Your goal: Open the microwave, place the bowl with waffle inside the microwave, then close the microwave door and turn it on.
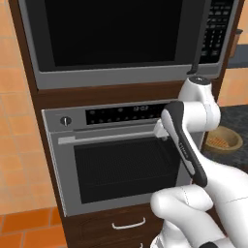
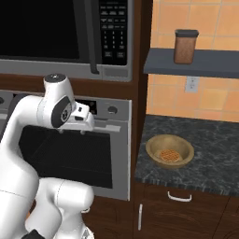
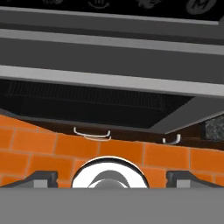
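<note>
The large built-in black-and-silver microwave [image 1: 126, 38] occupies the top of a dark brown wooden cabinet column [image 1: 38, 101]; its wide dark-glass microwave door [image 1: 111, 31] sits flush and closed, with the black keypad panel [image 2: 113, 30] at its right. Directly below is a silver oven [image 1: 116, 155] with a horizontal bar handle [image 1: 106, 136], a dark window and a round knob at the left of its control strip. Beneath the oven is a brown drawer with a curved white pull [image 1: 128, 224]. The white arm's two-finger gripper [image 3: 111, 178] is positioned in front of the oven, beside the bar handle; in the hand view its two dark fingertips [image 3: 43, 178] stand spread wide apart with nothing between them. To the right of the column, a dark speckled stone counter [image 2: 210, 158] carries the round tan wooden bowl [image 2: 170, 151], upright, with the orange-brown waffle [image 2: 169, 155] lying in its base. Above the counter, a grey wall shelf [image 2: 186, 65] holds a brown canister with a black lid [image 2: 186, 46]. The wall is tiled in light orange, and the floor [image 1: 29, 227] in deeper orange.
</note>
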